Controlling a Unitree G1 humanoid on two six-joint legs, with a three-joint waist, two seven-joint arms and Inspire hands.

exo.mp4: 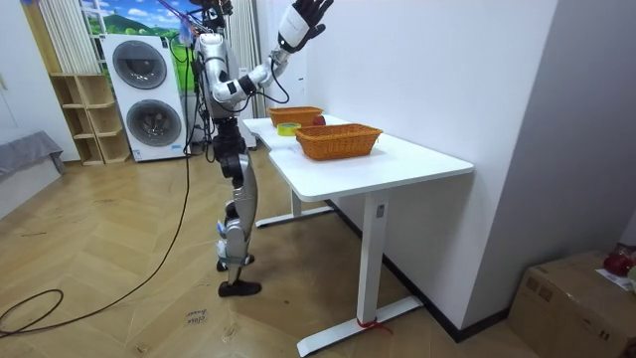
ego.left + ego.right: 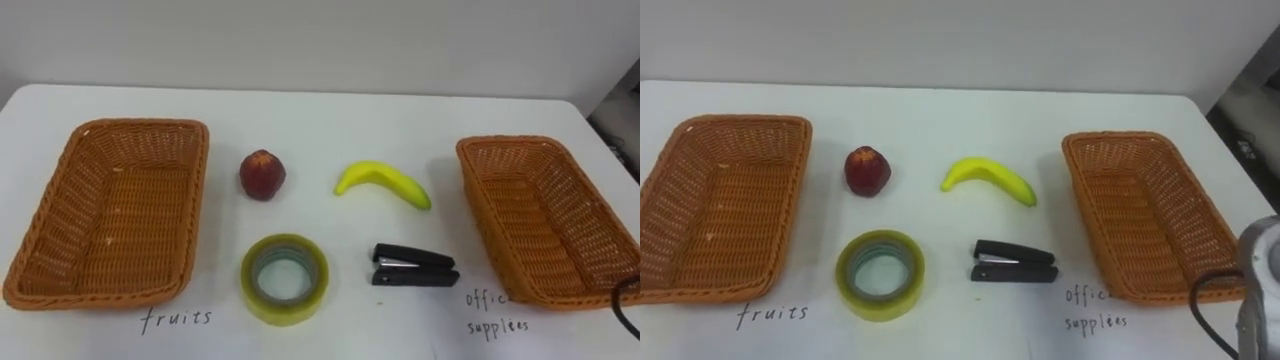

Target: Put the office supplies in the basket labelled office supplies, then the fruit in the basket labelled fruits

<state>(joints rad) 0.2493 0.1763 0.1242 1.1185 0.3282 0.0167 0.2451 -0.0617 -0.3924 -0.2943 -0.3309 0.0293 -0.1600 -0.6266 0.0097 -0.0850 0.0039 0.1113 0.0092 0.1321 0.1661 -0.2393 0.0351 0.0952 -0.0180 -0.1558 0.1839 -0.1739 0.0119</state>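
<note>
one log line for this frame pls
stage: not started | left basket: empty | right basket: empty | table: red fruit, banana, tape roll, stapler | right hand: raised

table (image 2: 320, 115): baskets (image 2: 60, 215), fruit (image 2: 262, 174), tape (image 2: 284, 279), stapler (image 2: 413, 266)

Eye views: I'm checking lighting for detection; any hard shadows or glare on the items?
Left eye view: even light, soft shadows under apple and banana, none hard. Right eye view: no strong glare on tape or stapler.

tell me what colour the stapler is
The stapler is black; the left eye view shows it best.
</note>
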